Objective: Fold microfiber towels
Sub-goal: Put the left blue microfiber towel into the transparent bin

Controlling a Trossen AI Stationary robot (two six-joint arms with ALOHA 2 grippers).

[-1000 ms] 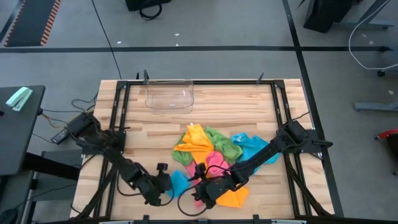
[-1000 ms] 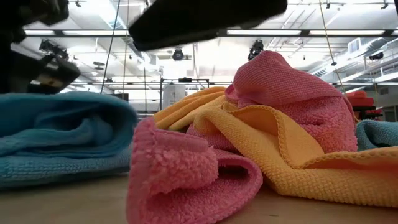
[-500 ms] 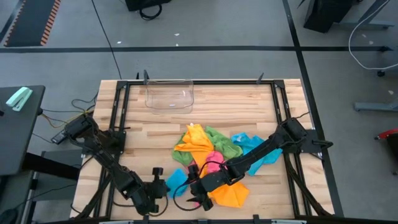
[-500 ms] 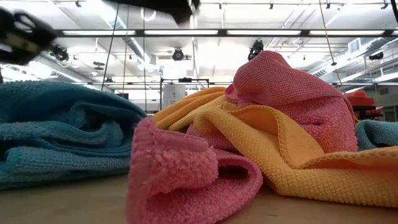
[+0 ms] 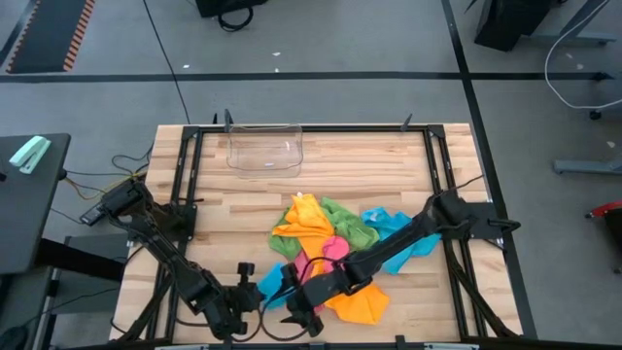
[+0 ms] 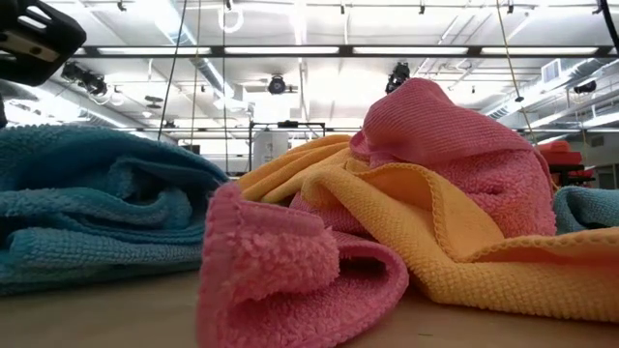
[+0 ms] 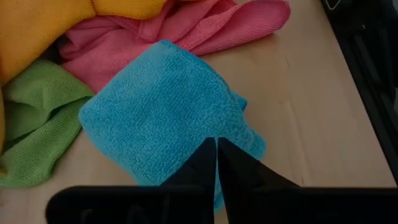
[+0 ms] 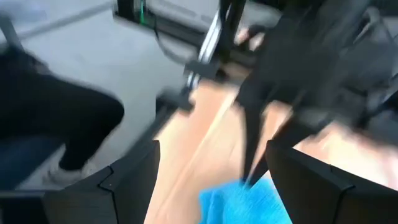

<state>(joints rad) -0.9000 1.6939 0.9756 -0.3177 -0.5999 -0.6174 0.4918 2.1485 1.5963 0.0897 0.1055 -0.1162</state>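
At the table's near edge, my left gripper (image 7: 216, 146) is pinched shut on the blue towel's (image 7: 165, 115) edge, apparently pulling it clear of the towel pile (image 5: 326, 233). Right gripper (image 5: 299, 316) hovers beside it, jaws wide, holding nothing.

Soft square microfiber towels (image 5: 326, 243) in orange-yellow, pink, green and blue lie crumpled together, one blue towel (image 7: 165, 118) folded flat beside them

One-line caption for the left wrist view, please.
Left gripper shut on the edge of a folded blue towel, with pink, green and orange towels heaped beyond.
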